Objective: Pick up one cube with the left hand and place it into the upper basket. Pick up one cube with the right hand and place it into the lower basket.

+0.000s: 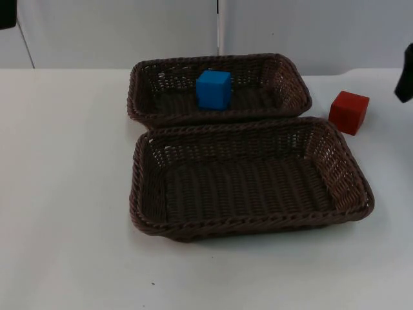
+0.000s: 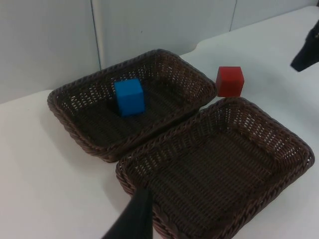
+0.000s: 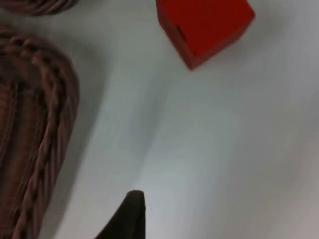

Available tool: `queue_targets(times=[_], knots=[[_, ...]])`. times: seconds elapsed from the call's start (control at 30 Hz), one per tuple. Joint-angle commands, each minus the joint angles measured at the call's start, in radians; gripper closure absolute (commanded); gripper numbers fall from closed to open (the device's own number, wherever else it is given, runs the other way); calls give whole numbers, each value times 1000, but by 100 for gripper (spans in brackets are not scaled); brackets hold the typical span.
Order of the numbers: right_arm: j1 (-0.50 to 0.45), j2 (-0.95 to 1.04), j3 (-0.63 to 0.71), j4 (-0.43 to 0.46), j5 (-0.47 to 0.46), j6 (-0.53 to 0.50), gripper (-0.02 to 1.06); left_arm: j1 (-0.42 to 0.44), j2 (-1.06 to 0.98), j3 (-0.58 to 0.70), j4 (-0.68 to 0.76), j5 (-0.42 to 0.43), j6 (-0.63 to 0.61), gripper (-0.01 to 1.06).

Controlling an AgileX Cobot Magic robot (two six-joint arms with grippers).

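Top view. Upper basket (image 1: 293, 81): dark brown wicker, at the far side of the white table (image 1: 64, 194), holding blue cube (image 1: 213, 88) upright near its middle. Lower basket (image 1: 348, 174): same weave, touching the upper one along its near rim, nothing inside. Red cube (image 1: 349, 112): on the table just beside the baskets' right ends, apart from both. Right gripper (image 1: 405, 74): dark shape at the picture's right edge, near the red cube; finger state not readable.

Left wrist view. Both baskets, blue cube (image 2: 129, 97) seated in the upper one, red cube (image 2: 230, 81) outside on the table. Left gripper (image 2: 132, 219): raised, well back, waiting; grasping nothing visible, openness not readable.

Right wrist view. Red cube (image 3: 204, 25) close ahead, crisp edges, matte faces; lower basket rim (image 3: 50, 129) alongside.

Judged step: left-hand half done; right-hand pick in hand. Next: descend squarely over the red cube, close, lift clear of the rim.
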Motion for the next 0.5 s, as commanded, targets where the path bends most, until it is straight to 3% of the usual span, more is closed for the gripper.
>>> queue_targets(times=[0.0,0.3,0.47], knots=[[-5,46,-43,18,-27,-33,-1,2,-9,5,7,-1,-4,4],[11,195,-143,31,-119,-145,-1,2,-9,5,7,-1,-4,4],[32,268,-194,124,-134,-261,-1,2,-9,5,9,-1,-4,4]])
